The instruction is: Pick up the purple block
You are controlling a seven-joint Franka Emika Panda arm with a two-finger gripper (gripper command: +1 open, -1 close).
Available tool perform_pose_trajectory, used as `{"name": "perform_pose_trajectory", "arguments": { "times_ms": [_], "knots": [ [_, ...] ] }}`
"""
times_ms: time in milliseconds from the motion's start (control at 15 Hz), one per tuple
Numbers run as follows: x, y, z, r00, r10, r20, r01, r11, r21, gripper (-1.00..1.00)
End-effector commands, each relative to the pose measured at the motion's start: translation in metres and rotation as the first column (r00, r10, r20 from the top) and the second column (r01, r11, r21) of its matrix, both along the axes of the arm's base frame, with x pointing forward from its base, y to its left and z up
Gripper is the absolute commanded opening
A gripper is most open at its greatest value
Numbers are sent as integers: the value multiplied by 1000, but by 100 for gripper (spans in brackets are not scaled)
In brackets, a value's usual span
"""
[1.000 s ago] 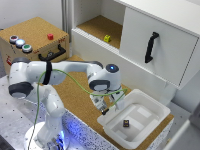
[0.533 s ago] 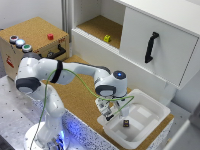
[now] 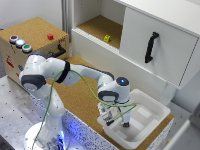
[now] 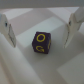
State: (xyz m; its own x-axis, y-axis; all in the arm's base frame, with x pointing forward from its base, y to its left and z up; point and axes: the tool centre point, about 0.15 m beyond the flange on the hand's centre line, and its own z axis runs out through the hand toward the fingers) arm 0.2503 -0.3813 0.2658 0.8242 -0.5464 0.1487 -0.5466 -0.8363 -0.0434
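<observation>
The jaws (image 4: 39,30) stand wide open and empty, straddling the purple block (image 4: 42,43) inside the white tray (image 3: 155,107). The approach step looks nearly done; next comes lowering and closing squarely on the cube.

dark purple block (image 4: 42,43) with yellow ring marks (faint), white tray (image 3: 150,131), yellow cube (image 3: 107,38)

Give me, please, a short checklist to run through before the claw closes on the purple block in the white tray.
1. Claw open: ok.
2. Purple block lies between the two fingers: ok.
3. Block sits flat on the white tray: ok.
4. Fingers low enough to flank the block's sides: cannot tell.
5. Nothing else between the fingers: ok.
6. Yellow cube and red cube well away from the tray: ok.
</observation>
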Motion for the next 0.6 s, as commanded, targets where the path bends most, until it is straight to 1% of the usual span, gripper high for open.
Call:
{"name": "perform_pose_trajectory", "arguments": {
  "times_ms": [0, 200, 400, 533],
  "knots": [
    [21, -16, -25, 999, 26, 29, -26, 999, 28, 100],
    [30, -21, -25, 1000, 30, 3, -30, 999, 10, 100],
    [35, -27, -29, 1000, 25, -5, -25, 1000, 14, 100],
    [36, -28, -35, 1000, 17, -6, -17, 999, 33, 100]
  ]
}}
